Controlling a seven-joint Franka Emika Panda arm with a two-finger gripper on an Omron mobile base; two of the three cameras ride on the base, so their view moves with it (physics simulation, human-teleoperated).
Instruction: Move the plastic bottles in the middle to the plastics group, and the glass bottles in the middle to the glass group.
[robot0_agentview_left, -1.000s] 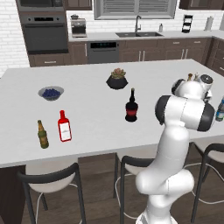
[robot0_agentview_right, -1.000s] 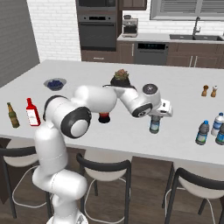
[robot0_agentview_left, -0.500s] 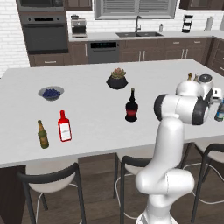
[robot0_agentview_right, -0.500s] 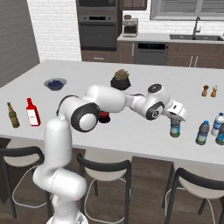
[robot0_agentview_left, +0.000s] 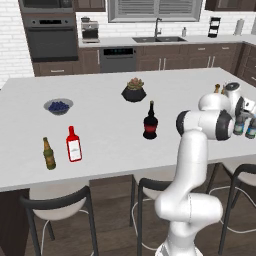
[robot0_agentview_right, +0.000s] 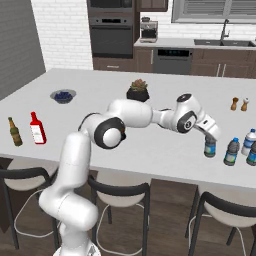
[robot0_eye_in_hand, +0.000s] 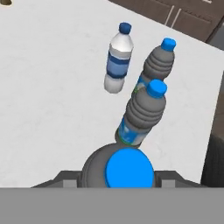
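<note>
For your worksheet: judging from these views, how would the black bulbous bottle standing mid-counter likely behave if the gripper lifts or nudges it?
The black bottle probably stays stiff and heavy-looking, with its wide round base. Its long thin neck suggests a nudge up high could tip it. Its glossy surface may be slippery to grasp.

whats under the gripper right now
A plastic bottle with a blue cap sits between the gripper fingers, upright just above the counter. Its lower body shows below the gripper.

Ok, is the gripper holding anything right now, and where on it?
Yes: the gripper holds a plastic water bottle, its jaws on either side of the upper body just below the cap.
</note>
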